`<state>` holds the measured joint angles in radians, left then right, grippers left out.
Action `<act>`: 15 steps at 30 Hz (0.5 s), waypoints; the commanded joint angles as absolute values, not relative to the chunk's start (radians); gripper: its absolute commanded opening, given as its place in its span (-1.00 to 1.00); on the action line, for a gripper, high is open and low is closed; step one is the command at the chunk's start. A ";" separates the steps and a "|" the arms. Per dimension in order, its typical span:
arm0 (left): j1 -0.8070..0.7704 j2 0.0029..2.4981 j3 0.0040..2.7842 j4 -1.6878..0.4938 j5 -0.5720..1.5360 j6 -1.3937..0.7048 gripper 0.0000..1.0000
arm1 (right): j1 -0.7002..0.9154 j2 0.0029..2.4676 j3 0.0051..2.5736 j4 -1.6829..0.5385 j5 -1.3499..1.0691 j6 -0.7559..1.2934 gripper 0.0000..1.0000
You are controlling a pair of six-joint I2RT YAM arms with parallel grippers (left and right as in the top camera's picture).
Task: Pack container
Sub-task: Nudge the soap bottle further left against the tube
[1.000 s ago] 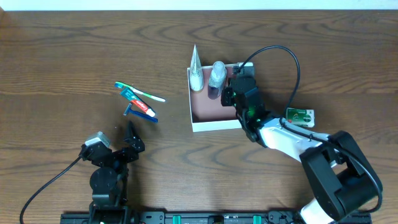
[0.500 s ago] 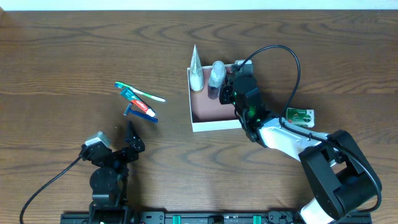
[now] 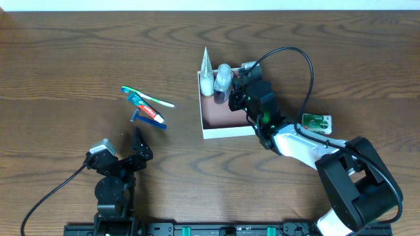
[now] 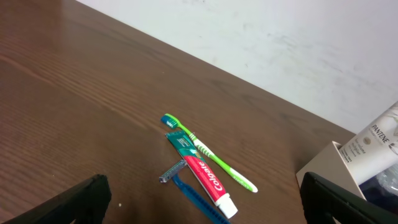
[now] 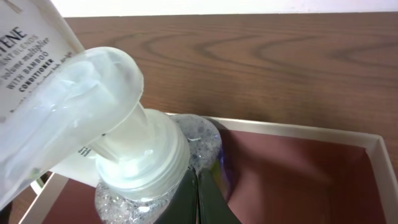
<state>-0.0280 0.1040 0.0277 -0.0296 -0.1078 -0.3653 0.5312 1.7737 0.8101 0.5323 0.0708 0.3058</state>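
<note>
Right gripper [image 5: 198, 194]: black fingers were pressed together inside the one square, white-walled container [image 3: 227, 132].
Just ahead: one clear glittery bottle [image 5: 140, 168], round-capped; one white tapered tube [image 3: 206, 75].
Left gripper [image 3: 140, 145]: stood spread, empty.
Ahead of it: one green toothbrush [image 4: 208, 152], one toothpaste tube [image 4: 202, 177], one blue razor [image 4: 186, 190].

container [image 3: 227, 120] floor bare toward the near wall, conditioner tube [image 3: 207, 76] and clear bottle [image 3: 223, 79] crowding far-left corner

PANTENE on white tube [image 4: 373, 140]; Colgate on toothpaste tube [image 4: 203, 178].
</note>
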 commanded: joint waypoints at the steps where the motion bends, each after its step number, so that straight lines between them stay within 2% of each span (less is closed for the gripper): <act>1: -0.025 0.104 0.004 -0.062 -0.115 -0.355 0.96 | 0.529 1.786 0.808 0.542 0.033 0.263 -0.97; 11: -0.025 0.104 0.004 -0.062 -0.115 -0.355 0.96 | 0.514 1.786 0.808 0.550 0.033 0.226 -0.93; 14: -0.025 0.104 0.004 -0.062 -0.115 -0.355 0.96 | 0.505 1.786 0.808 0.556 0.033 0.227 -0.81; 15: -0.025 0.104 0.004 -0.062 -0.115 -0.355 0.96 | 0.504 1.784 0.808 0.558 0.033 0.245 -0.67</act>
<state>-0.0280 0.1040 0.0277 -0.0296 -0.1078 -0.3653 0.5140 1.7737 0.8101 0.5480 0.0502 0.2508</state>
